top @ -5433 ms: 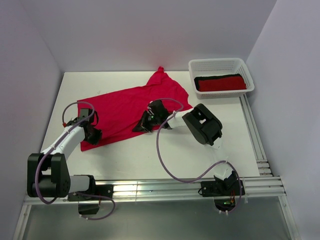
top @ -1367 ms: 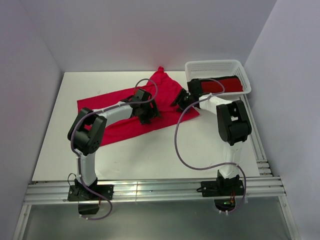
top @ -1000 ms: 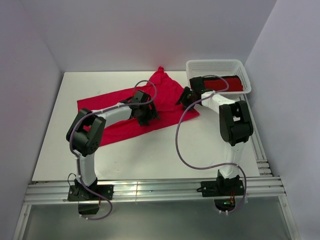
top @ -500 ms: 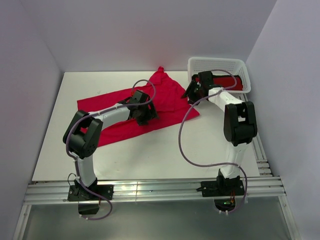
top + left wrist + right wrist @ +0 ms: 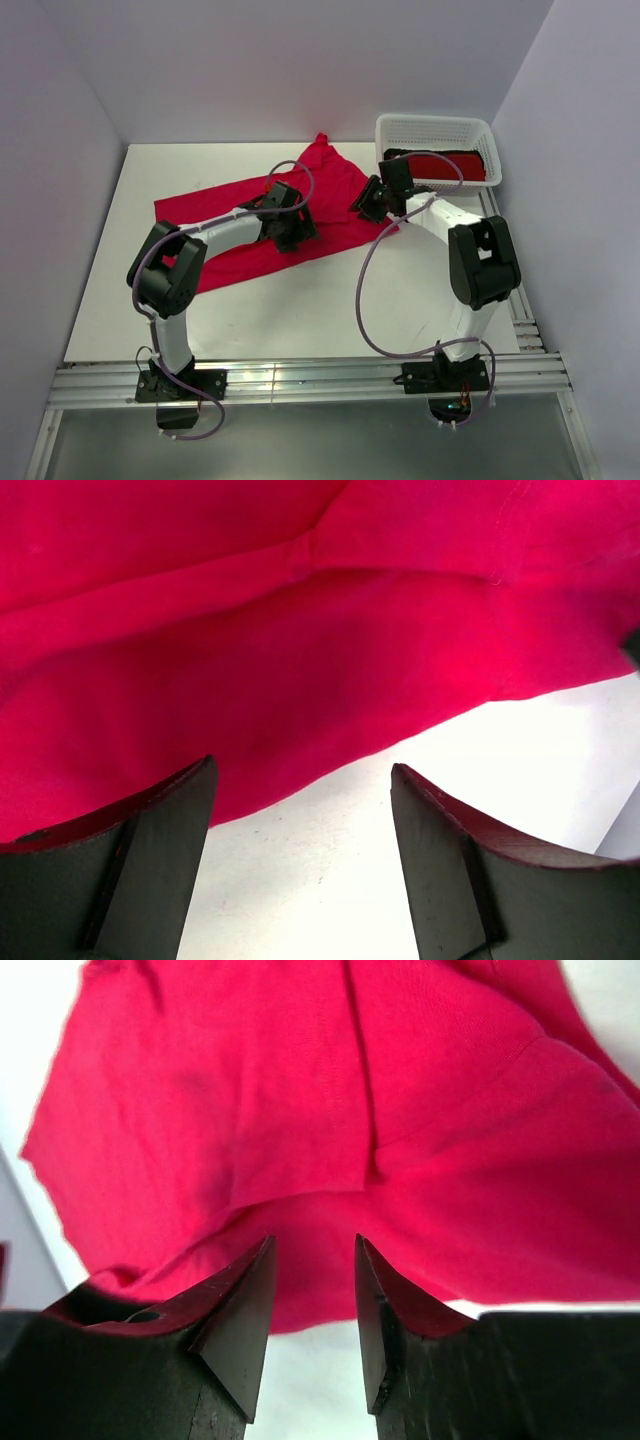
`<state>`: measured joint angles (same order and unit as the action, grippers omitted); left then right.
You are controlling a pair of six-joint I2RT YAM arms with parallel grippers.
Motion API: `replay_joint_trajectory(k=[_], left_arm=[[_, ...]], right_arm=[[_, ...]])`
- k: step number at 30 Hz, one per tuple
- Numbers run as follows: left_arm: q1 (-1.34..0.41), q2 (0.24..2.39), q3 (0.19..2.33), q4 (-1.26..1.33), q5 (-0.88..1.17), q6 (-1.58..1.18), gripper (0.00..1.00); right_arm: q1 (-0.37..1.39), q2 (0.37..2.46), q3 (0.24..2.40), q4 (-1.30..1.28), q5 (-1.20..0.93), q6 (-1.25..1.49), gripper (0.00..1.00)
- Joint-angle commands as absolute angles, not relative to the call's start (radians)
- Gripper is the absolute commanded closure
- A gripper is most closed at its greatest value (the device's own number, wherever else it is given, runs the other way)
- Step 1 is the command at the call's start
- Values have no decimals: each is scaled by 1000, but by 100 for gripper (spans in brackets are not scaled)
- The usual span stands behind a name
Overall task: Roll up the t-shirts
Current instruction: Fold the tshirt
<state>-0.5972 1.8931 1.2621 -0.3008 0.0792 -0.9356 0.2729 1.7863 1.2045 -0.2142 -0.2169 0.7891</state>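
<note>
**Top external: 2 grippers low on crimson tee**

Top external shows a bright pinkish-crimson soft cloth t-shirt [image 5: 200, 205] spread mostly flat w/ soft creases on the white matte table [image 5: 300, 310], one pt of cloth reaching toward the far edge. The left gripper [image 5: 293, 228] sits at the tee's near hem; its black wedge fingers [image 5: 165, 825] are spread wide, nothing btwn them. The right gripper [image 5: 368, 200] is at the tee's right edge, jaws narrowly apart, not clamped. A white plastic mesh basket [image 5: 435, 122] at far right holds a deeper-red rolled bundle [image 5: 455, 167].
</note>
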Motion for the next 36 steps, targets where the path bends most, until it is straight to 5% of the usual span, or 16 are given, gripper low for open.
replay_joint_trajectory(k=[1,18,36], left_arm=[[-607,1848,1247,-322,41,-922,24],[-607,1907,1141,-310,41,-983,27],[-606,1888,1129,-330,18,-976,28]], right_arm=[[299,1838,1244,-184,-170,834,56],[313,1953,1238,-123,-155,899,52],[313,2009,1315,-109,-176,903,69]])
